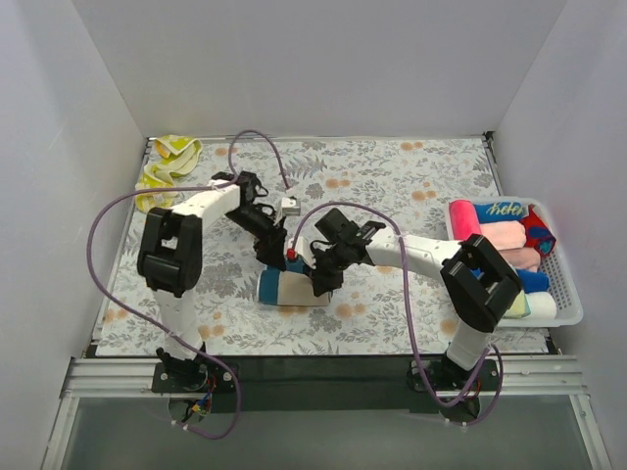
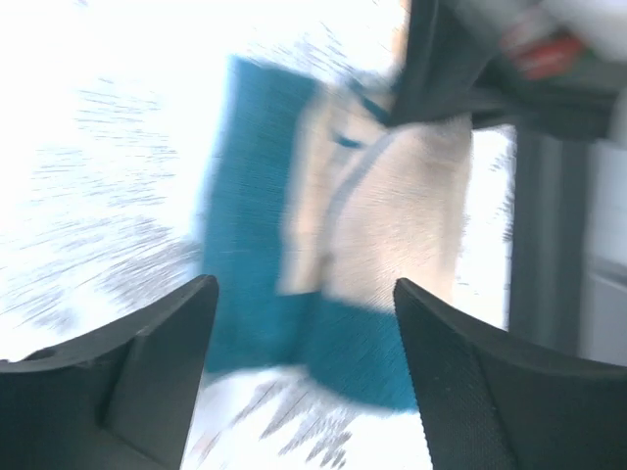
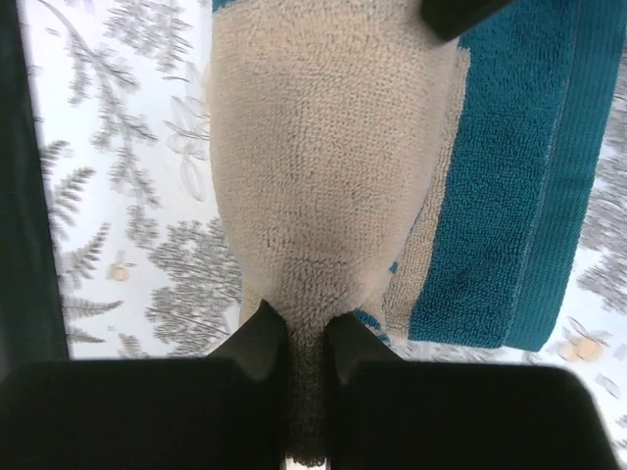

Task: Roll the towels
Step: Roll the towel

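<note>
Here the tan-and-blue towel [image 1: 290,289] lies on the floral covering [image 1: 411,186] near the middle of the table, toward the near edge, and both arms meet over it. We see the right gripper [image 3: 306,328] nipped almost closed on a pinch of the tan pile. The cloth rises from the flat blue border into a hump that narrows into the jaws. The left gripper [image 2: 304,294] has its fingers parted with nothing between them. Its view is blurred, but the towel shows just beyond the tips, and we cannot tell whether they touch it.

From above, the towel's long axis runs across the table, with the blue end toward the left arm and the tan end toward the right. The right gripper sits at the tan end, and the left hangs just past the far side of the blue end. So the right arm has the cloth, and the left is near enough to pin or guide.

We judge that the coming move turns on working the towel across that axis, keeping the tan end at the right.

Other rolled towels [image 1: 500,235] fill the white basket [image 1: 571,294] at the right, and a yellow towel [image 1: 168,162] lies crumpled in the far left corner.
</note>
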